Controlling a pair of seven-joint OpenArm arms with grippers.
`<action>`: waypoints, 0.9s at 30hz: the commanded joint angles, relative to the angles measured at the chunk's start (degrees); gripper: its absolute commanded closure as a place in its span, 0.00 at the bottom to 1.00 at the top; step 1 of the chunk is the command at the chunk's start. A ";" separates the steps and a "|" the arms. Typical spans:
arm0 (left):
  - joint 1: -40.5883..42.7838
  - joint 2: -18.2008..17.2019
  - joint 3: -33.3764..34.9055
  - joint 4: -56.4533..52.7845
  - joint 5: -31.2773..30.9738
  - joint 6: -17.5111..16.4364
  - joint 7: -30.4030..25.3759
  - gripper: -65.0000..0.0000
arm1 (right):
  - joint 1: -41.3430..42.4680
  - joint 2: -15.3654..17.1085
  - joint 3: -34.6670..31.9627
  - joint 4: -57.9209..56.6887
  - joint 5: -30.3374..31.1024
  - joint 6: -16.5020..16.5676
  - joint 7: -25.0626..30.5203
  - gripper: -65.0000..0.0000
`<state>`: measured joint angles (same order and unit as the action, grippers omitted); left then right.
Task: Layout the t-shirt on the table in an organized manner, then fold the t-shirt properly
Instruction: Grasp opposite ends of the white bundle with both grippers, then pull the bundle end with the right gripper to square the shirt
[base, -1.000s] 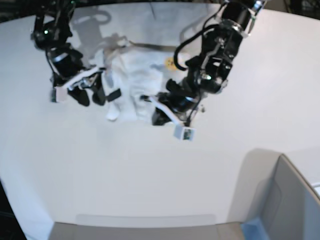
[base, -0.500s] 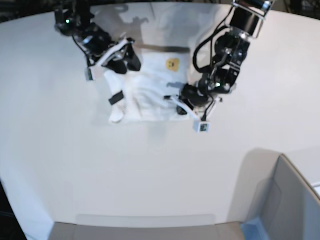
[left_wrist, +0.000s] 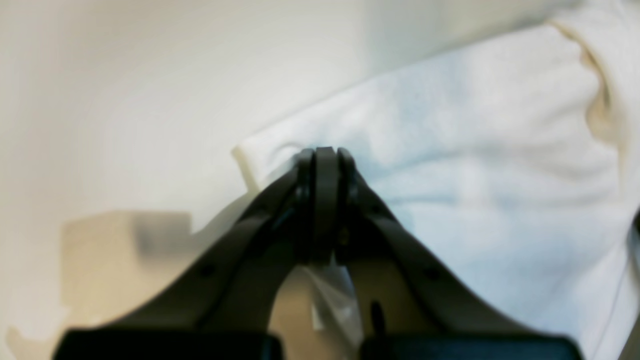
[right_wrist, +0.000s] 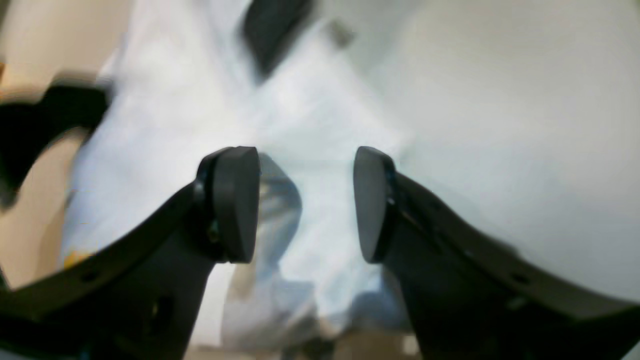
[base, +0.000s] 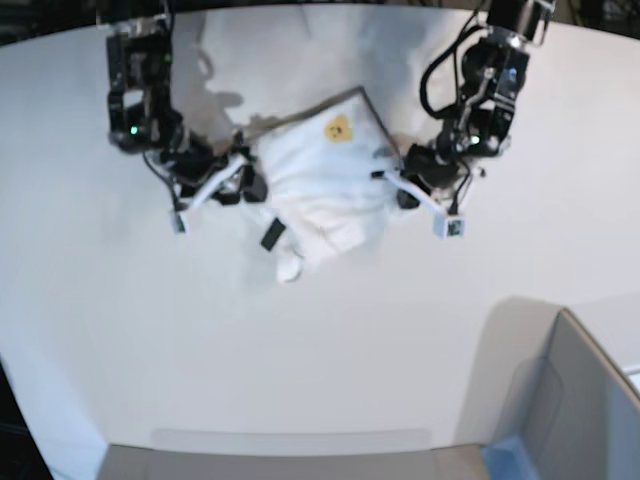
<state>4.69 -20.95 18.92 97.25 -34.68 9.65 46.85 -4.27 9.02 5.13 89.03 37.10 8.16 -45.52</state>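
Shirt bunched mid-table, both arms at its sides.

The table (base: 320, 330) carries the t-shirt (base: 320, 185) as a rumpled white heap, a yellow label on top, a black tag hanging off its near edge. The left gripper (left_wrist: 325, 165) is pinched tight on a cloth corner; the right gripper (right_wrist: 305, 200) hangs over the cloth, fingers apart. Half a second ago the shirt lay flatter and squarer.

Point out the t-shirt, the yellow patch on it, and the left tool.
t-shirt (base: 320, 190), base view, white middle.
yellow patch (base: 337, 127), base view, its centre.
left tool (left_wrist: 325, 155), left wrist view, closed tips on shirt edge.
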 joint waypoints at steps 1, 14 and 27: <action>0.98 -0.37 -0.24 1.43 0.26 0.59 1.98 0.99 | 2.56 0.26 0.02 -0.73 0.13 0.50 0.64 0.53; 12.15 -0.46 -0.94 10.66 0.26 0.77 2.07 0.99 | 25.15 -5.54 -15.10 -13.21 -16.66 0.41 0.64 0.53; 8.72 2.53 -7.36 19.45 0.08 0.68 1.98 1.00 | 15.22 -2.82 -4.11 12.28 -20.27 0.32 0.20 0.61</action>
<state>13.37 -18.26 11.35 115.85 -34.35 10.74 49.25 9.61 5.76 0.45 100.27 16.69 8.80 -46.70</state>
